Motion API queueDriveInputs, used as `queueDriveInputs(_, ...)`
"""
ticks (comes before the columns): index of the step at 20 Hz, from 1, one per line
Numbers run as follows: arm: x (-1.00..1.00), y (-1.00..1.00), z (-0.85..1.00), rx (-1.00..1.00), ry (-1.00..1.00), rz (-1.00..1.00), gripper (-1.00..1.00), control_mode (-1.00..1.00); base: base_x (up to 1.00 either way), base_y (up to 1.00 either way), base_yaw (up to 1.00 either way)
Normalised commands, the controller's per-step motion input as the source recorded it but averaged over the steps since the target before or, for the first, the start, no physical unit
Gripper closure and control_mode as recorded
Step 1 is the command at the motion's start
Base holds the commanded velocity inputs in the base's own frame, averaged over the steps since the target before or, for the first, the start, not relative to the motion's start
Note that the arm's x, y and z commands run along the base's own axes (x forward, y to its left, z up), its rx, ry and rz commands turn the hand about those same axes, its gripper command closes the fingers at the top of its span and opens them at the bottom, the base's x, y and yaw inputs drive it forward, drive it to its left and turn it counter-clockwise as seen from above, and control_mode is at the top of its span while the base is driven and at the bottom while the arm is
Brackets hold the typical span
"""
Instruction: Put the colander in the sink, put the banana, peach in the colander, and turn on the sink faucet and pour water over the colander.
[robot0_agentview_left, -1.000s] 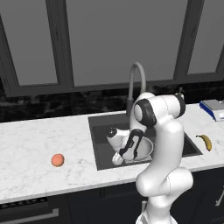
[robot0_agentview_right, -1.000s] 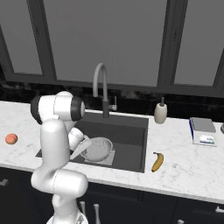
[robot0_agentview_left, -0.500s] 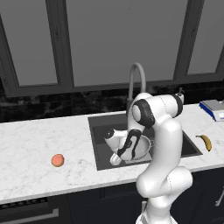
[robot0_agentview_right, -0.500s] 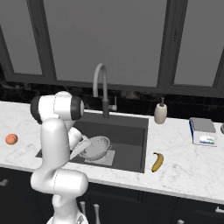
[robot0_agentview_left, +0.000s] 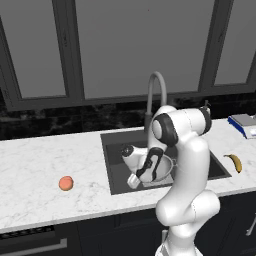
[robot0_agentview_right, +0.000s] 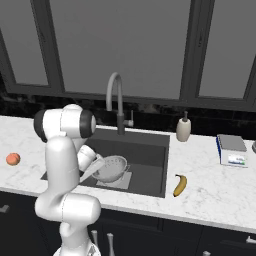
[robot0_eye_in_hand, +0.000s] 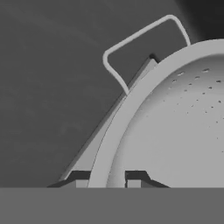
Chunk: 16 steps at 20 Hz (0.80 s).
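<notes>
Colander (robot0_agentview_right: 112, 168) down inside sink (robot0_agentview_right: 150, 150), over lighter bottom plate, rim pinched between claw (robot0_eye_in_hand: 108, 177) tips: narrow grip on colander. Compared with a second ago, little changed: colander looks a shade higher, tilted toward claw; judgement: placing nearly done, release next. Faucet (robot0_agentview_right: 116, 98) beyond claw, behind basin. Banana (robot0_agentview_right: 179, 184) on counter well right of claw, peach (robot0_agentview_left: 65, 183) well left. Arm folded, elbow high, forearm angled down into basin.
</notes>
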Motion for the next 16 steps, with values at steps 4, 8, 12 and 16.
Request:
queueDriveInputs(4,-0.01,-0.09,0.13,0.05,0.0,0.0,-1.0,-1.0,0.0,0.0,0.0)
queueDriveInputs(8,-0.11,-0.03,0.51,0.09,0.0,0.0,-1.0,-1.0,0.0,0.0,0.0)
queueDriveInputs(12,-0.21,0.0,0.89,0.11,-0.04,0.0,-1.0,-1.0,0.0,0.0,0.0)
queueDriveInputs(16,-0.35,0.18,1.0,0.14,-0.06,0.0,-1.0,-1.0,0.0,0.0,0.0)
